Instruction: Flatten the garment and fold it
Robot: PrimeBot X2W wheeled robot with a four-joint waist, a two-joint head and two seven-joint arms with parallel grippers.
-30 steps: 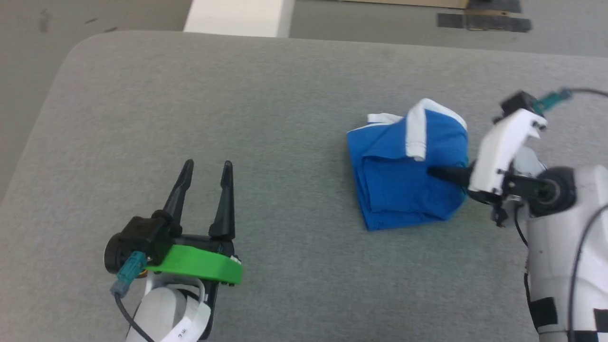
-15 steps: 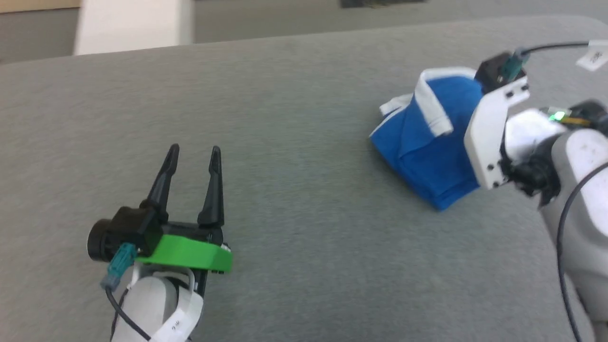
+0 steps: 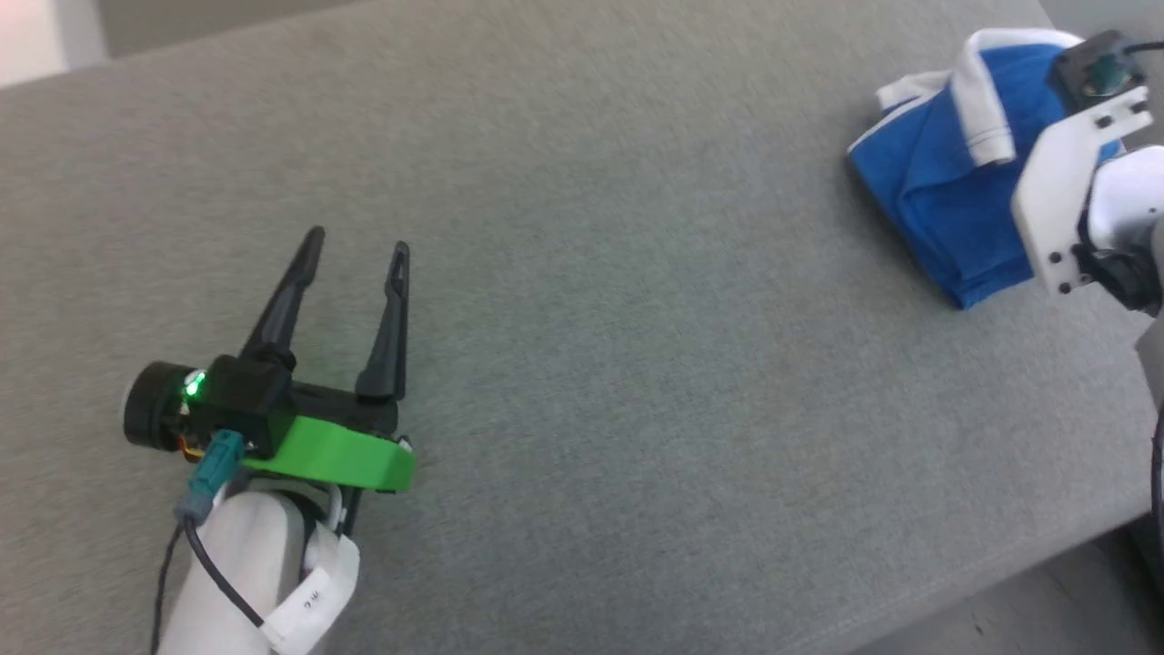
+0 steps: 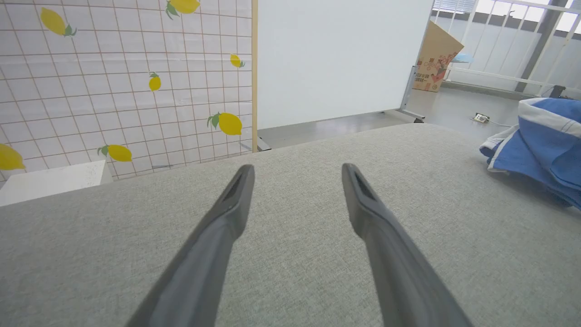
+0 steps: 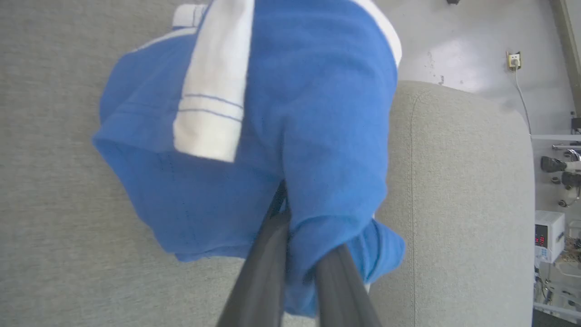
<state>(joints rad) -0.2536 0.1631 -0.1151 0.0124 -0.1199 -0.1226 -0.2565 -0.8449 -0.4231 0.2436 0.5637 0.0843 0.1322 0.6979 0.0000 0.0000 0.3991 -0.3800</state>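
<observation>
Two sets of jaws: the right jaws are pinched narrow on a bunched fold of the blue garment, which is crumpled near a corner of the grey surface. The left jaws gape wide and empty, well apart from it.

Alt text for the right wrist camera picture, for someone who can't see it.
The right claw is shut on a fold of the bunched blue garment with white trim, over a grey padded surface near its rounded corner. Beyond lie floor and a power socket.
</observation>
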